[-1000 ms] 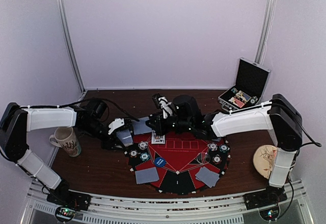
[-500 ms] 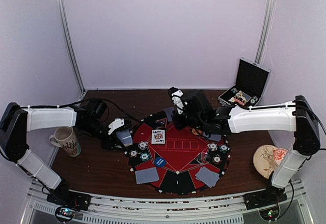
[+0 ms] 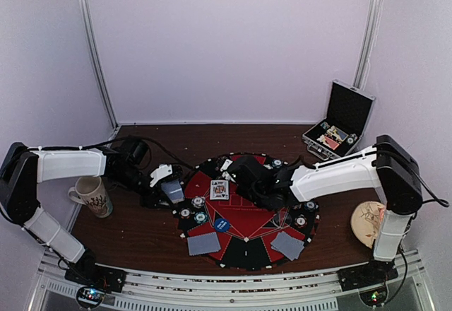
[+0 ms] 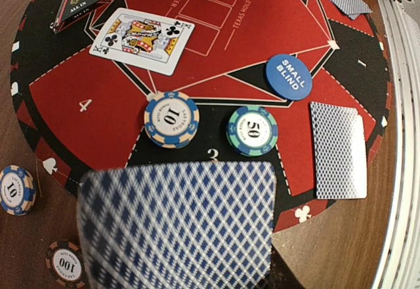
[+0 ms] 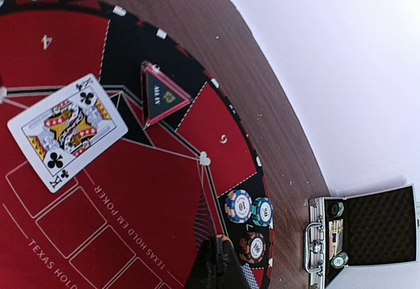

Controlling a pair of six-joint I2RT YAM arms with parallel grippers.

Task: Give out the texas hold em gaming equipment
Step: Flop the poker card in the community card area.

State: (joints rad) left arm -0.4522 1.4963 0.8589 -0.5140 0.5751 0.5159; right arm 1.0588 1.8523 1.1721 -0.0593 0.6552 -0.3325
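The left fingers (image 3: 167,182) are clenched on a blue-backed card (image 4: 177,226), which is held at the left edge of the round red-and-black mat (image 3: 247,215) and fills the lower part of the left wrist view. The right fingers (image 5: 216,266) are pressed together with nothing between them, above the upper middle of the mat. A king of clubs (image 4: 141,39) is laid face up on the red field, near a triangular all-in marker (image 5: 161,95). Below the king in the left wrist view, a blue 10 chip (image 4: 171,119) and a teal 50 chip (image 4: 252,130) are set side by side, not touching. A blue small-blind button (image 4: 289,77) and a face-down card (image 4: 338,150) are seen to their right. A second 10 chip (image 4: 14,189) and a black 100 chip (image 4: 65,263) are placed off the mat on the brown tabletop (image 3: 141,233).
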